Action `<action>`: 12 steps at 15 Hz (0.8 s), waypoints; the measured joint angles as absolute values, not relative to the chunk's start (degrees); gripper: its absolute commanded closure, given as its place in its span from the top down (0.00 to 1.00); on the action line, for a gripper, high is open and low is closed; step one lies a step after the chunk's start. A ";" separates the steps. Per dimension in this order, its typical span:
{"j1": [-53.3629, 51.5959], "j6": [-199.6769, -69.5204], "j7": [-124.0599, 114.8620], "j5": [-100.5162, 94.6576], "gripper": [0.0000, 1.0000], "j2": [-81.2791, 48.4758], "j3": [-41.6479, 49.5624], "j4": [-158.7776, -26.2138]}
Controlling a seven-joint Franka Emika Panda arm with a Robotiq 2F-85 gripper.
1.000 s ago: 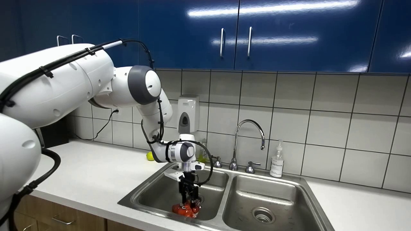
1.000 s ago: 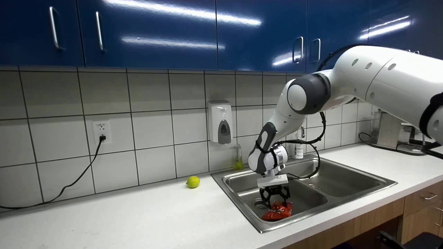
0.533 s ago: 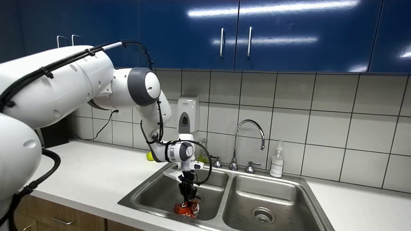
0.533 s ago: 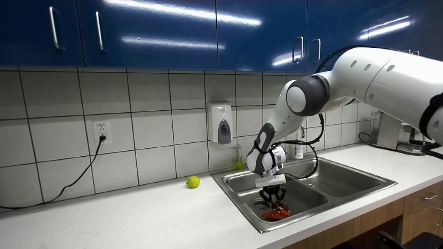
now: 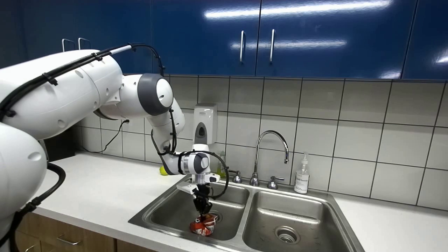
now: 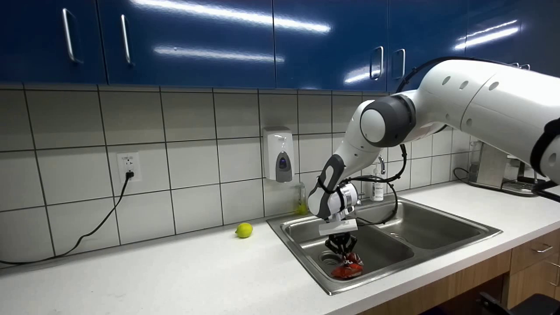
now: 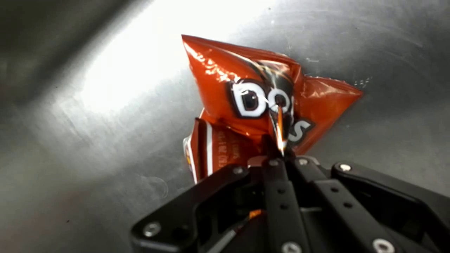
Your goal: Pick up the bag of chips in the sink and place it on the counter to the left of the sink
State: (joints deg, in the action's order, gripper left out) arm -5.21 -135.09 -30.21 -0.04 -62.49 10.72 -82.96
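One red chip bag point(image 7: 214, 88) pinched by one gripper point(image 7: 280, 151), held inside one of two sink basins point(image 5: 175, 212), one yellow-green fruit point(image 6: 244, 230) seen on the tabletop point(image 6: 175, 271) alongside.

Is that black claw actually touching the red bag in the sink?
Touching: the wrist view shows the claw closed, with a fold of the red bag pinched between its jaws.

One bag point(image 7: 246, 102), two basins point(image 5: 175, 213), one faucet point(image 5: 255, 169)
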 measured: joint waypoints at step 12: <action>-5.41 -134.25 -30.21 -0.04 0.00 -58.25 10.80 -83.52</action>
